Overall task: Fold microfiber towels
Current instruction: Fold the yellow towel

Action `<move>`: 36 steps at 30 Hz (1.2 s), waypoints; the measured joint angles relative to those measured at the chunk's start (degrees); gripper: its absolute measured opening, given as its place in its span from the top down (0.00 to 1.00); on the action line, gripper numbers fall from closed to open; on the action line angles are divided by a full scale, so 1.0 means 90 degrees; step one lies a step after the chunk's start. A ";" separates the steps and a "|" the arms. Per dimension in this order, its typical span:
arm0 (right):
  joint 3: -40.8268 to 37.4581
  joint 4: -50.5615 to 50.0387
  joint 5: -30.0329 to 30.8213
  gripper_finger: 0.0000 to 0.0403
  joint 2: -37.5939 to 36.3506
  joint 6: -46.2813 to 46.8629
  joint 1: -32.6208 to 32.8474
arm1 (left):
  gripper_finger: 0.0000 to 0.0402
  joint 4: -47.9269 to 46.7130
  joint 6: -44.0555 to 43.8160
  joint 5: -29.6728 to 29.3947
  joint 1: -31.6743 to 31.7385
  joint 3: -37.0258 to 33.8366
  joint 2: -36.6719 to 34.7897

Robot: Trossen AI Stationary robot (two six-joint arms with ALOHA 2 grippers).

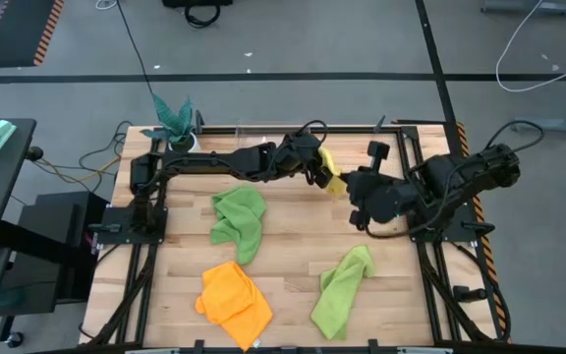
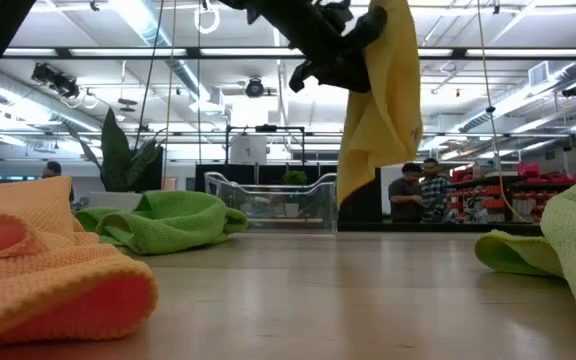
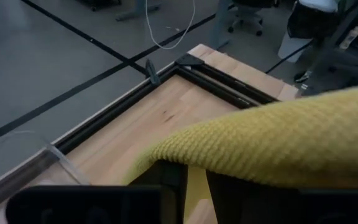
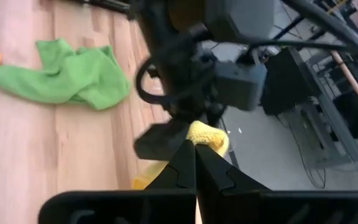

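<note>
The yellow towel (image 1: 332, 177) hangs in the air over the table's far middle, between my two grippers; it also shows in the low view (image 2: 380, 110). My left gripper (image 1: 317, 169) is part open around it. My right gripper (image 1: 354, 185) is shut at the towel's other side, and its fingertips meet at a yellow lump (image 4: 207, 137). One lime green towel (image 1: 239, 221) lies crumpled at the left middle. The other (image 1: 342, 285) lies at the near right. The orange towel (image 1: 232, 300) lies crumpled at the near left. My left gripper has the yellow towel between its two part-open fingers (image 3: 173, 180); a strip of cloth (image 3: 196, 186) shows in the gap and the rest drapes over the fingers. The towel hangs slack below the gripper (image 2: 368, 190). Which edge it has is hidden by the cloth. My right gripper pinches a small bunch of the yellow towel (image 4: 199, 135) between its fingertips, coming slanted down from the table's right side, close to my left gripper. One layer or several, I cannot tell. The towel is lifted.
A teal leafy plant in a white pot (image 1: 177, 123) stands at the far left corner. A clear plastic bin (image 2: 268, 200) stands at the far edge. Black frame rails (image 1: 440, 246) border the table. Two people (image 2: 420, 190) stand in the room beyond.
</note>
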 joint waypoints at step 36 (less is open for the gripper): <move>0.0342 0.1252 -0.2380 1.00 -0.0265 -0.0886 -0.1608 | 0.89 -0.1656 -0.2604 -0.3093 -0.2512 -0.0007 -0.0012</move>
